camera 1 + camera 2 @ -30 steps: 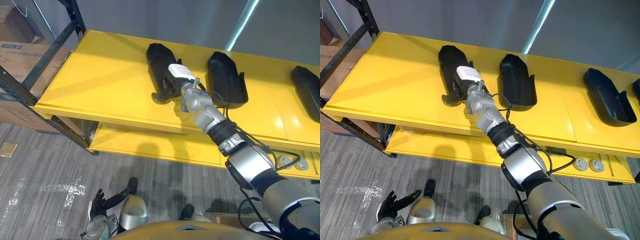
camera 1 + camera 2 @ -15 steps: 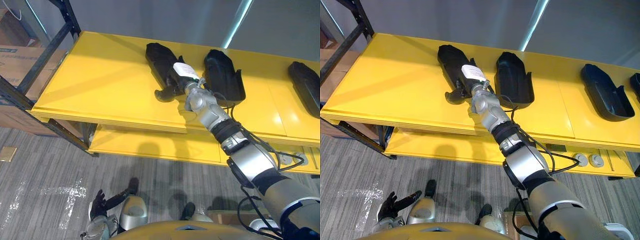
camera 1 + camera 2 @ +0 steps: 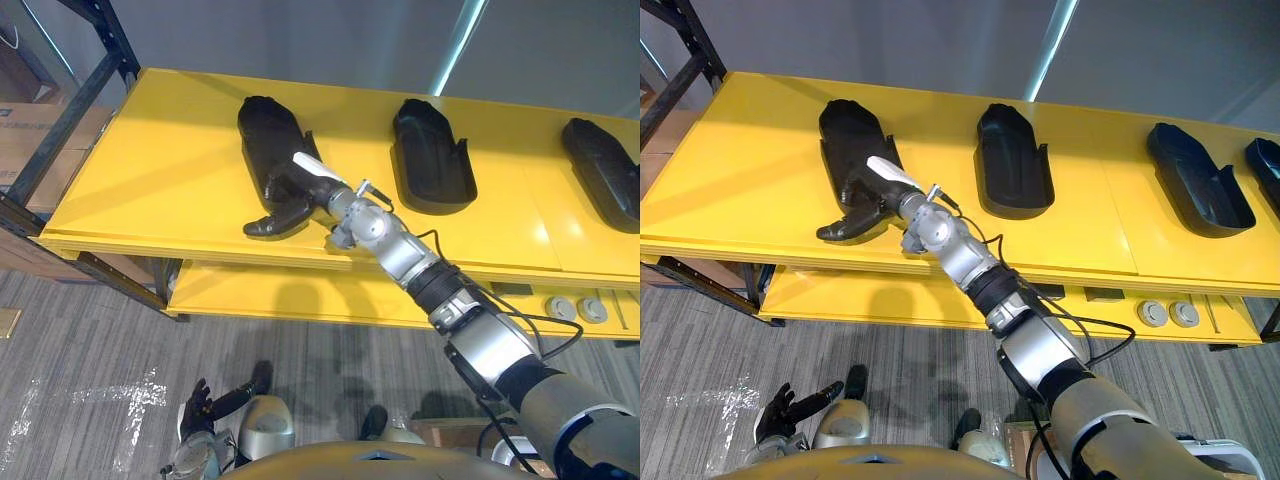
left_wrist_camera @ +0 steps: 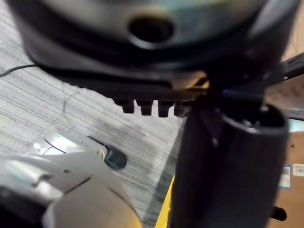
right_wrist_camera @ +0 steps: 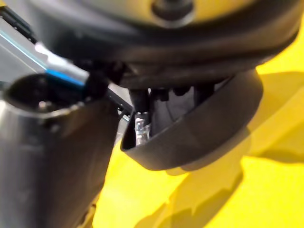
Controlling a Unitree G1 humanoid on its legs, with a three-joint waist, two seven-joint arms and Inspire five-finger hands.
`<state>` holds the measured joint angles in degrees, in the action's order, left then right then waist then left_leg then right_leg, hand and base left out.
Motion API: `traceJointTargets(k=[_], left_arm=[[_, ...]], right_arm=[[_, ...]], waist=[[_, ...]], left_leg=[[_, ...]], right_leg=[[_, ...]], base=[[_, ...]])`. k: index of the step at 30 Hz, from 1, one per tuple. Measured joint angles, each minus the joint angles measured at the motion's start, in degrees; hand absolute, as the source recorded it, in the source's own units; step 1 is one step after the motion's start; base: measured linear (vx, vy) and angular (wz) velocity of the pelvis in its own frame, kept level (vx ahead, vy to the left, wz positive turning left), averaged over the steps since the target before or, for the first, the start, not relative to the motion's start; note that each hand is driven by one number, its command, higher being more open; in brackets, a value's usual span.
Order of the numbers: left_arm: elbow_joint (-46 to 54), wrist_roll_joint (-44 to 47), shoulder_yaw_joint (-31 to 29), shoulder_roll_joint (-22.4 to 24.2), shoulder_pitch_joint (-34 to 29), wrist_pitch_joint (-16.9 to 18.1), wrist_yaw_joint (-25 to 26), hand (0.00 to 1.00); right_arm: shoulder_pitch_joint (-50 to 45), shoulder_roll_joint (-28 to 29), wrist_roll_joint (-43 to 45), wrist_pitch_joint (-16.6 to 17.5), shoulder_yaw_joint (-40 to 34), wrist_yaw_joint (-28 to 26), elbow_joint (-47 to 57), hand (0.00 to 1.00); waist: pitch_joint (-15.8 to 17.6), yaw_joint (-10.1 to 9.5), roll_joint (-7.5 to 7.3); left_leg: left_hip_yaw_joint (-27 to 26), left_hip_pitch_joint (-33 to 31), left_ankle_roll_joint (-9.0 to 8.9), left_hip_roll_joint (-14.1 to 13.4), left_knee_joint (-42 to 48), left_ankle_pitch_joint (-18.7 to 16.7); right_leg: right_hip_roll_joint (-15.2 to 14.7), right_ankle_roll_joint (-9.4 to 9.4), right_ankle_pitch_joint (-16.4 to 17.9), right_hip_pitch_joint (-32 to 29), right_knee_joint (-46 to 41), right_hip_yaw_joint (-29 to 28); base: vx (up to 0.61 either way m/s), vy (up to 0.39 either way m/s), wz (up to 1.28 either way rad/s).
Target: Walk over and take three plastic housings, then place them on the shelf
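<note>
So the leftmost plastic housing [image 3: 262,130] is laid flat on the yellow shelf [image 3: 150,160], with more housings [image 3: 432,155] lined up well apart to its right. The right hand [image 3: 300,195] is parked at its near end. Its fingers [image 3: 265,225] are still partly bent down into the housing, the black thumb is stretched out to the left, and nothing looks clamped. Letting go is probably the step here. The hand is best drawn up and back, not sideways, since that end sits near the front edge and could get dragged off. The left hand [image 3: 196,402] is hung low, fingers relaxed.
</note>
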<state>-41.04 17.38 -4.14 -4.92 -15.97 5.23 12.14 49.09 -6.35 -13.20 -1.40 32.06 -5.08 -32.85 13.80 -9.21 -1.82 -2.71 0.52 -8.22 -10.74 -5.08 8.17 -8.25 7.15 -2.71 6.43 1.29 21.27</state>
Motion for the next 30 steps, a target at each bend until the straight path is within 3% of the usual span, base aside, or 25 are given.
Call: traceJointTargets(k=[6,11,18,23,30], left_arm=[[-0.19,0.0,-0.22,0.25,-0.02,0.43,0.55,1.0],[-2.1,-0.02,-0.7,0.54,0.0,1.3,1.2,1.0],[-4.0,-0.16,-0.69,0.62,-0.08,1.89,1.43,1.0],[-4.02,-2.27,-0.73,0.45,-0.21,2.12,0.96,1.0],[-4.08,-2.32,-1.36,0.44,-0.55,2.13,-0.27,1.0]], right_arm=[[-0.57,1.89,0.19,2.36,-0.86,6.92,0.43,1.0],[-0.94,2.08,0.1,5.03,-5.32,16.43,6.76,1.0],[-0.95,1.74,0.56,6.2,-9.49,22.76,11.59,1.0],[-3.21,1.42,5.09,7.1,-11.22,17.88,16.93,1.0],[-7.65,-3.67,0.86,7.04,-6.55,0.11,26.15,1.0]], waist=[[-0.08,-0.04,0.02],[-0.54,-0.01,0.21],[-1.24,0.27,0.6],[-1.26,0.84,0.58],[-1.45,1.88,0.28]], left_leg=[[0.04,0.34,-0.07,-0.09,0.0,0.03],[-0.42,0.97,-0.18,-0.3,-0.01,-0.06],[-1.18,1.71,-0.25,-0.58,-0.02,-0.08],[-1.59,1.91,-0.28,-0.64,-0.02,-0.16],[-2.55,2.15,-0.42,-0.75,-0.02,-0.51]], right_leg=[[0.11,-0.02,0.01,0.39,0.0,-0.02],[0.29,-0.02,0.01,0.64,-0.01,-0.58],[0.47,-0.04,0.01,0.79,-0.1,-1.27],[0.47,-0.01,-0.03,0.74,-0.13,-1.64],[0.52,0.03,-0.08,0.31,-0.05,-2.63]], base=[[0.0,0.0,0.0],[-0.01,-0.006,-0.05],[-0.01,-0.005,-0.06],[-0.02,-0.002,-0.04],[0.0,-0.003,-0.07]])
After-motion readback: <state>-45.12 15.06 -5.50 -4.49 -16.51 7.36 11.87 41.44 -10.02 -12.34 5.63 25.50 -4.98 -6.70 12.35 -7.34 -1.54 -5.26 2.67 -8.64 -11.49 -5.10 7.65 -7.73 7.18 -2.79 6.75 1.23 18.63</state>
